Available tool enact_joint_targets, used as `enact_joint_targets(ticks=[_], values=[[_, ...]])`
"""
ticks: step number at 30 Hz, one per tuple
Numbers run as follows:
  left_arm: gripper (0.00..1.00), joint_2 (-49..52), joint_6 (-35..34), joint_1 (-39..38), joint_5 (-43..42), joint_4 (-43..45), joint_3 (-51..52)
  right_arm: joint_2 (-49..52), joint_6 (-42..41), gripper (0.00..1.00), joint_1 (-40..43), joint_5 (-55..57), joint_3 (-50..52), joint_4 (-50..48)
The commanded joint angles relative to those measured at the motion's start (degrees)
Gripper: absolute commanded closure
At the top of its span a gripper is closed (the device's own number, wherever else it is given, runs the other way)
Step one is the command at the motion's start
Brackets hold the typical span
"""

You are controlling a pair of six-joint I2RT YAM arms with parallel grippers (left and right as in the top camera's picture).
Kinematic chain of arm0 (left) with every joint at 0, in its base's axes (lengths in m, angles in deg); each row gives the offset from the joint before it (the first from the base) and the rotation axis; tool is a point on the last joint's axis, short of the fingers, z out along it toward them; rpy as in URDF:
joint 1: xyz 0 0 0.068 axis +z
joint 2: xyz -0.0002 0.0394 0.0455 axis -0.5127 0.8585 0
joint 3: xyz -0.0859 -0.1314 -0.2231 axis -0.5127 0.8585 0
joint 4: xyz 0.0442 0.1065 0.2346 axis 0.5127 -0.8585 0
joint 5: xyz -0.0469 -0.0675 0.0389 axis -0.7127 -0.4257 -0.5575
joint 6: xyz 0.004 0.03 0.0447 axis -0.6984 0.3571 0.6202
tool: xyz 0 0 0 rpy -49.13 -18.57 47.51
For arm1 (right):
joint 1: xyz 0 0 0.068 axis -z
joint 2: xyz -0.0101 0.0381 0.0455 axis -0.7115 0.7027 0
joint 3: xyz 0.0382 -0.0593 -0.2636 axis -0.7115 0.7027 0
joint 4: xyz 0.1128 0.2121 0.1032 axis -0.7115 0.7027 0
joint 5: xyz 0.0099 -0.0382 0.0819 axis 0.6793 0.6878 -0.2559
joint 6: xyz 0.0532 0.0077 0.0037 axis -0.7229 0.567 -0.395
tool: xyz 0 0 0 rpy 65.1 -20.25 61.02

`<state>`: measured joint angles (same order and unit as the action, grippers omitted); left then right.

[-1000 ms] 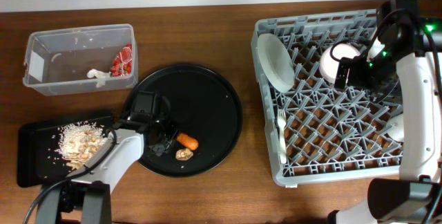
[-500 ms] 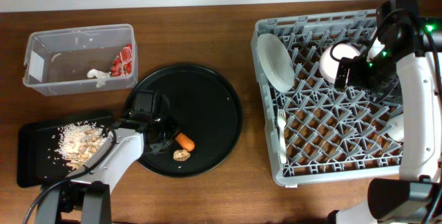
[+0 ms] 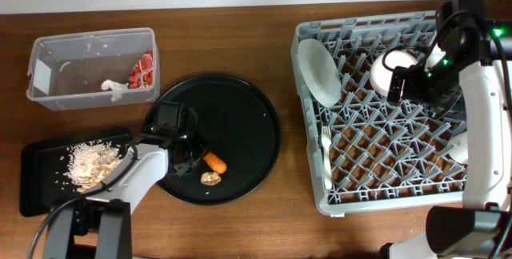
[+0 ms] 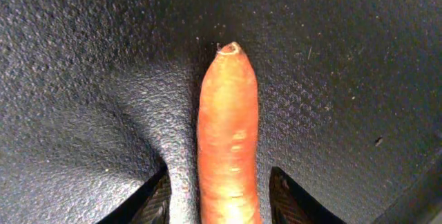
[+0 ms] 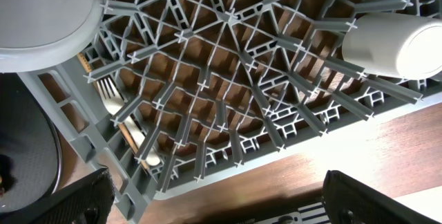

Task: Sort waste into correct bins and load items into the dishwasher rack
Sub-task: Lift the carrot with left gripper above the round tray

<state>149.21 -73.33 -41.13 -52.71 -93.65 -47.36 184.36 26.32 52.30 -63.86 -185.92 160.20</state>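
Contents of bench, left to right.

Clear tub [image 3: 48, 91], far-left corner: holds red snack wrapper [image 3: 144, 71] and crumpled tissue [image 3: 112, 85].

Black rectangular tray [image 3: 36, 183], near-left corner: holds beige food scraps [image 3: 92, 163].

Round black tray [image 3: 248, 123], middle of bench, toward the near edge: carries the last two pieces of waste, both in its near-middle part.
- Carrot [image 4: 228, 148]: lies flat, tip pointing away from the wrist camera.
- Brown lump [image 3: 211, 178]: just beside the carrot, on the near-edge side.
- Left gripper [image 4: 219, 200]: low over the tray, jaws parted narrowly either side of the carrot's thick end. A sliver of tray shows at each side, so nothing is clamped yet.

Dishwasher rack [image 3: 384, 205], right end of bench: plate [image 3: 318, 71] on edge at its left wall, fork [image 3: 326, 159] lying near that wall, bowl [image 3: 392, 71] toward the far edge, cream cup [image 5: 394, 44] at its right side.

Right gripper [image 5: 214, 193]: above the rack, jaws spread wide, holding nothing.

Hazards, by judgement:
- The carrot is round and tapered, so a squeeze off its centre could roll it or squirt it forward.
- A hold at the very end leaves most of its length overhanging, so it may droop or drop short of the scrap tray.
- The lump lies close enough to be knocked.
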Motion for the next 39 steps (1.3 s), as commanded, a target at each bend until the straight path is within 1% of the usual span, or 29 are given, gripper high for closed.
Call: enact_joint_targets(ticks=[1, 3, 7, 11, 13, 22, 23, 27, 30, 33, 38, 39], values=[[0.54, 0.96, 0.68, -0.11, 1.92, 0.44, 0.09, -0.59, -0.28, 0.01, 0.22, -0.37, -0.02, 0.02], [0.56, 1.16, 0.7, -0.11, 2.54, 0.48, 0.09, -0.59, -0.28, 0.01, 0.22, -0.37, -0.02, 0.04], [0.63, 1.16, 0.68, -0.11, 2.43, 1.31, 0.09, -0.59, -0.28, 0.01, 0.22, -0.37, -0.02, 0.2], [0.65, 1.16, 0.7, -0.72, 1.7, 2.64, 0.09, -0.59, -0.28, 0.01, 0.22, -0.37, -0.02, 0.17], [0.7, 1.16, 0.68, -1.46, 1.68, 3.06, 0.09, -0.59, -0.31, 0.01, 0.22, -0.37, -0.02, 0.17], [0.72, 1.27, 0.68, -3.54, 3.56, 3.17, 0.09, -0.59, -0.31, 0.01, 0.22, -0.37, -0.02, 0.2], [0.76, 1.4, 0.68, -3.65, 3.58, 2.86, 0.09, -0.59, -0.33, 0.01, 0.22, -0.37, -0.02, 0.17], [0.83, 2.1, 0.59, -3.72, 3.61, 1.79, 0.09, -0.59, -0.44, 0.02, 0.22, -0.37, -0.02, 0.2], [0.86, 2.58, -1.95, -3.72, 3.63, 0.02, 0.09, -0.59, -0.46, 0.01, 0.22, -0.37, -0.02, 0.2], [0.9, 2.95, -2.47, -3.72, 4.09, -1.92, -0.07, -0.59, -0.46, 0.01, 0.22, -0.39, -0.02, 0.22], [0.92, 3.08, -2.56, -3.72, 6.67, -7.43, -2.32, -0.59, -0.44, 0.01, 0.22, -1.01, -0.02, 0.2], [0.98, 3.08, -2.56, -3.72, 6.93, -8.13, -2.84, -0.59, -0.44, 0.01, 0.22, -0.98, -0.02, 0.22]])
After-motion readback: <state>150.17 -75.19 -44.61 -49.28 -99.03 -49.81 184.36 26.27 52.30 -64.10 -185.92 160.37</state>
